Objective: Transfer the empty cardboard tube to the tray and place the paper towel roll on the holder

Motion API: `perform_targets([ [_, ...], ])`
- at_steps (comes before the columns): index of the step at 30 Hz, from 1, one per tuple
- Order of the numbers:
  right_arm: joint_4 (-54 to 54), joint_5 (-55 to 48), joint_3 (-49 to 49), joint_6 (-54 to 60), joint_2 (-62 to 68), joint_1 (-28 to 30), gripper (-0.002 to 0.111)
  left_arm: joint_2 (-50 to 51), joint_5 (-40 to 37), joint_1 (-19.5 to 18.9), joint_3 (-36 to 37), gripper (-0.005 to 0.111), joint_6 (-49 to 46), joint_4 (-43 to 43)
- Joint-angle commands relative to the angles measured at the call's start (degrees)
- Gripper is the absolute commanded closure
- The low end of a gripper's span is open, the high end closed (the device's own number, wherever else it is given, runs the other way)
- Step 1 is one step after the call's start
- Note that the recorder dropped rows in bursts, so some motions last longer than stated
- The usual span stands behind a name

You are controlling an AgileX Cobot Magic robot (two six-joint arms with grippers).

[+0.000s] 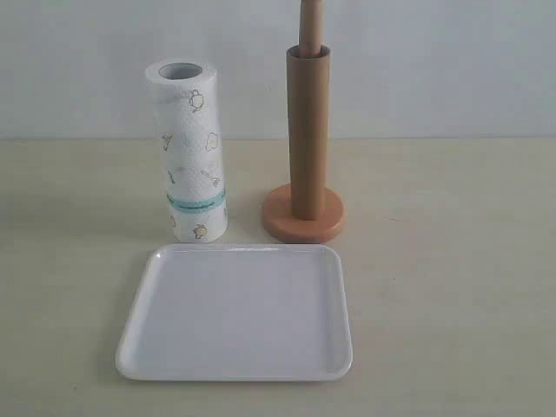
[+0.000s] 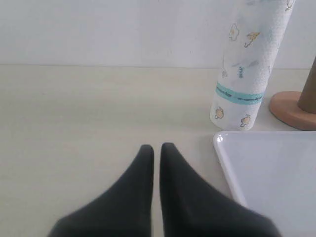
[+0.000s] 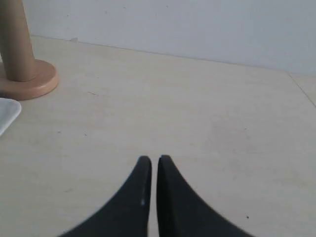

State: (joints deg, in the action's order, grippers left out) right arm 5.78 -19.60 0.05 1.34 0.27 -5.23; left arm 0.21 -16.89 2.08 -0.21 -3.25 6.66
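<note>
- Nothing is done yet, as far as you can see: the empty cardboard tube (image 1: 308, 130) stands sleeved over the pole of the holder (image 1: 304, 224), and the tray (image 1: 234, 313) in front of it lies bare.
- The paper towel roll (image 1: 189, 148) stands upright on the table (image 1: 452, 261), just beside the holder and near the tray's far edge.
- You have both moves left: tube to tray, then roll onto the pole.
- Your left gripper (image 2: 156, 150) is held well above the table beside the tray, fingertips pressed nearly together, holding nothing.
- Your right gripper (image 3: 150, 160) is likewise closed and empty, well apart from the holder.
</note>
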Motion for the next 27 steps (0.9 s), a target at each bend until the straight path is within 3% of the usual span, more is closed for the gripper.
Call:
perform_targets([
  [1,2.4,1.0,0.0,2.2,-0.3,0.0,0.104,-0.2,0.0,-0.2,0.2,0.103,-0.3,-0.2],
  [5,5.6,7.2,0.0,5.6,-0.3,0.0,0.104,-0.2,0.0,-0.2,0.2,0.103,-0.3,-0.2],
  [15,5.3,44.1,0.0,8.0,-0.3,0.0,0.104,-0.2,0.0,-0.2,0.2,0.103,-0.3,-0.2],
  [20,2.6,62.1,0.0,-4.6,-0.3,0.0,0.104,-0.2,0.0,-0.2,0.2,0.103,-0.3,-0.2],
  [23,-1.1,61.5,-5.5,-8.9,-0.3,0.0,0.104,-0.2,0.0,-0.2,0.2,0.103,-0.3,-0.2],
  [27,-1.2,47.1,-18.4,-12.2,7.6,0.0,0.104,-0.2,0.0,-0.2,0.2,0.103,-0.3,-0.2],
])
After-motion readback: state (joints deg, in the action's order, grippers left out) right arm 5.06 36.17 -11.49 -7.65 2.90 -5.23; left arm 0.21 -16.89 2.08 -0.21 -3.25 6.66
